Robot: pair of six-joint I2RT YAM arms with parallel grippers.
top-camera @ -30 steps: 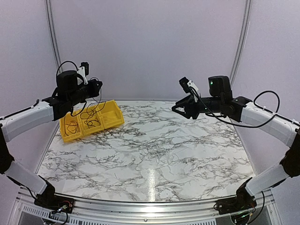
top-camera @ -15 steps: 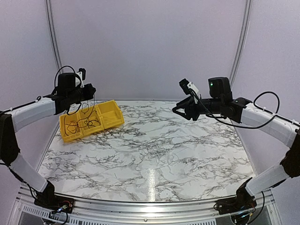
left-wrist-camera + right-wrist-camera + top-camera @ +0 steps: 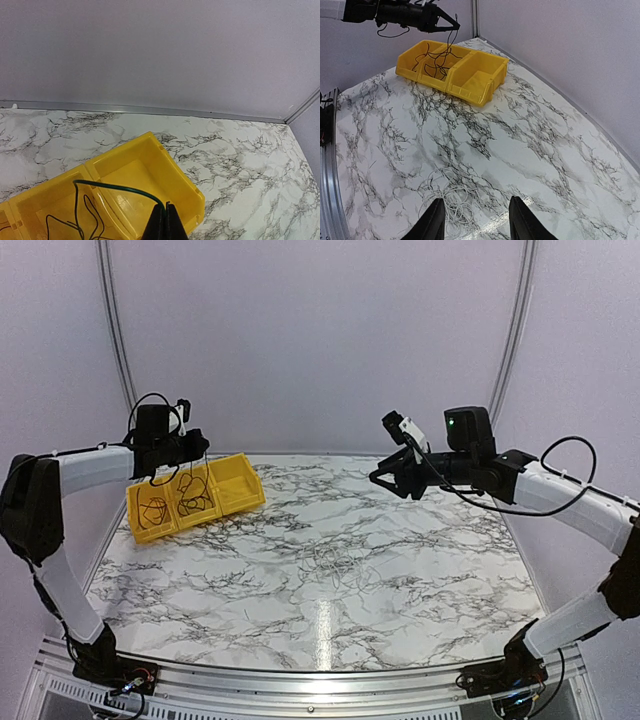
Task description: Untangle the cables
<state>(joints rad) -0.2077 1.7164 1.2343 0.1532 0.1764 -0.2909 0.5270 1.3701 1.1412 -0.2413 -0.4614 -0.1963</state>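
Marble-patterned with grey veins, the table [image 3: 450,570] sits inside plain pale lilac walls [image 3: 320,340], and a yellow bin [image 3: 240,495] with three compartments lies at its far left corner, turned at an angle. Above that bin hangs the left gripper [image 3: 198,444], its jaws pressed together on the end of a thin greenish wire [image 3: 115,187]. In the left wrist view the wire leaves the closed fingertips of the left gripper [image 3: 163,220], runs out level over the divider between the bin's right and middle compartments, then bends and drops into the middle one. The right wrist view shows the same wire dangling in loose loops below the gripper into the bin. More black wires [image 3: 153,510] lie coiled in the left compartment and in the middle one, while the right compartment shows only bare yellow plastic. Well apart from all this, near the middle of the table, a pale tangle [image 3: 340,570] of very thin wires rests flat on the marble, hard to pick out against the veining. The right gripper [image 3: 380,478] is held high over the far right part of the table, its jaws parted and nothing between them; in its own wrist view the pale tangle [image 3: 452,197] lies on the surface just beyond and to the left of the right gripper [image 3: 476,220], not touching either finger
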